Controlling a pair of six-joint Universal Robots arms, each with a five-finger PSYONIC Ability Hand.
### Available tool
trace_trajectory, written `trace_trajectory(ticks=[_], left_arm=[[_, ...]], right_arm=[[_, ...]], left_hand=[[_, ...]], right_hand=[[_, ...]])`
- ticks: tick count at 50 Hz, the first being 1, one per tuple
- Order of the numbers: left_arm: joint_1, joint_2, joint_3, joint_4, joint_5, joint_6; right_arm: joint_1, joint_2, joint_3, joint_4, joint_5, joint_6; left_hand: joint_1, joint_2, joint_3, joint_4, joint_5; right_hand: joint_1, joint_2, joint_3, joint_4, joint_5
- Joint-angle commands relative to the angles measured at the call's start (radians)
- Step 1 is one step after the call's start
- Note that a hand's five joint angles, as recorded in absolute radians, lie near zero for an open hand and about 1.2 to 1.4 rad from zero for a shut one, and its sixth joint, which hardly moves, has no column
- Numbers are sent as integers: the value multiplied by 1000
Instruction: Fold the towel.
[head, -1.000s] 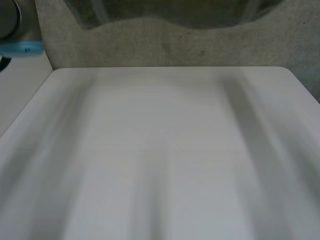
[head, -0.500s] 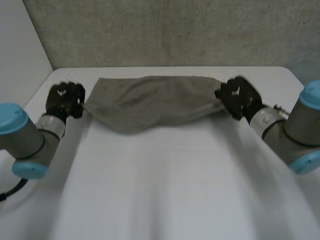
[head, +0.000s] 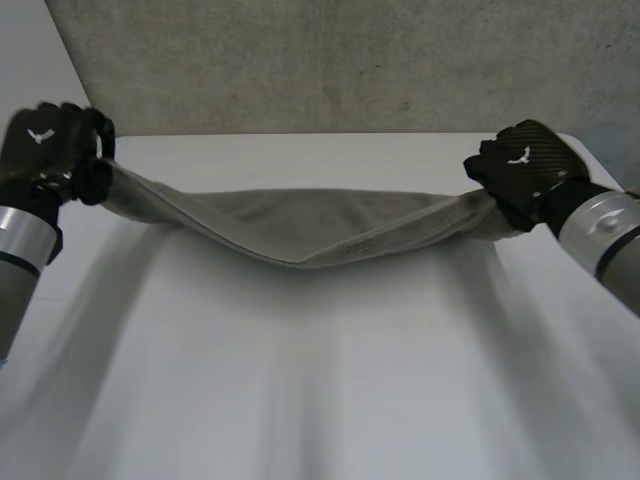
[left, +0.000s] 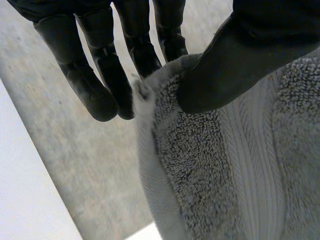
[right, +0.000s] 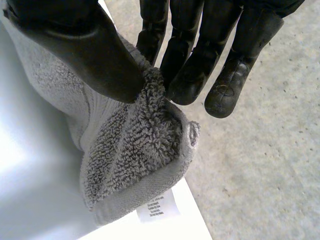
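- The towel (head: 300, 225) is grey. It hangs in the air across the middle of the head view, above the white table (head: 320, 380).
- It dips low in the middle and goes up at both ends.
- The left hand (head: 50, 150) is at the upper left of the head view. It holds the left end of the towel.
- In the left wrist view the left thumb (left: 235, 55) presses on the towel's corner. It pinches the corner against the fingers (left: 142, 50). Some fingers stick out straight beside the cloth.
- The right hand (head: 525, 170) is at the upper right of the head view. It holds the right end of the towel.
- In the right wrist view the right thumb (right: 85, 50) squeezes the bunched corner against that hand's fingertips.
- A small white tag (right: 157, 206) sits on the towel's hem near that hand.
- A rough grey floor (head: 330, 70) lies past the table's far edge, at the top of the head view.
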Motion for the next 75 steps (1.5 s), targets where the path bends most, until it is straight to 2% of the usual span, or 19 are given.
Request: trace_trajectory(ticks=[1,5,12,14,16,19,25,32,43,57,58,59,60,61,62,63,64,70,75], left_arm=[[26,168,-39,-96,13,-74],[55,212,-67,-156,52,-75],[87,179,-115,-151,75,-71],[87,136,-119,-148,74,-66],[81,7,-93,-151,71,-63],[69,-56,-63,-151,69,-60],[9,-303,102,-168,48,18],[-37,-519,330,-237,-73,116],[-83,-660,565,-291,-116,123],[-120,-749,718,-318,-116,123],[-121,-751,720,-323,-116,123],[-121,-749,715,-329,-118,123],[-121,-749,715,-329,-118,123],[-123,-743,709,-341,-118,121],[-123,-743,709,-341,-118,121],[-124,-737,705,-361,-125,123],[-127,-730,704,-390,-142,121],[-150,-633,689,-516,-220,110],[-152,-495,587,-519,-221,109]], right_arm=[[-72,-110,-65,254,-11,-9],[-140,-137,-108,417,-29,-26],[-165,-77,-101,487,-63,-139],[-161,-26,-107,479,-74,-172],[-160,73,-137,454,-79,-192],[-158,118,-162,433,-77,-192],[-111,311,-294,338,-65,-189],[-34,523,-482,264,-16,-186],[20,758,-720,177,76,-178],[53,887,-923,183,132,-173],[55,887,-932,184,145,-169],[56,884,-930,186,162,-169],[56,884,-930,186,162,-169],[64,876,-924,186,184,-172],[78,859,-918,186,210,-169],[78,859,-918,186,210,-169],[88,835,-912,189,231,-161],[93,672,-791,197,222,-92],[96,533,-658,191,199,-69]], left_hand=[[-23,-100,-144,-112,-244],[-23,-100,-144,-112,-244],[-23,-100,-144,-112,-244],[-23,-100,-144,-112,-244],[-23,-100,-144,-112,-244],[-23,-100,-144,-112,-244],[-23,-100,-144,-112,-244],[-23,-100,-144,-112,-244],[-23,-100,-144,-112,-244],[-23,-100,-144,-112,-244],[-23,-100,-144,-112,-244],[-34,-111,-155,-124,-256],[-34,-112,-155,-124,-256],[-671,-748,-792,-760,-892],[-677,-755,-798,-767,-899],[-1072,-1150,-1194,-1162,-1294],[-1158,-1235,-1279,-1247,-1379],[-1191,-1268,-1312,-1281,-1412],[-1182,-1260,-1303,-1272,-1404]], right_hand=[[57,83,62,60,62],[57,83,62,60,62],[57,83,62,60,62],[57,83,62,60,62],[57,83,62,60,62],[57,83,62,60,62],[57,83,62,60,62],[57,83,62,60,62],[57,83,62,60,62],[57,83,62,60,62],[-15,12,-10,-12,-9],[-638,-611,-633,-635,-632],[-644,-617,-639,-641,-638],[-1165,-1138,-1160,-1162,-1160],[-1165,-1138,-1160,-1162,-1160],[-1165,-1138,-1160,-1162,-1160],[-1165,-1138,-1160,-1162,-1160],[-1165,-1138,-1160,-1162,-1160],[-1165,-1138,-1160,-1162,-1160]])
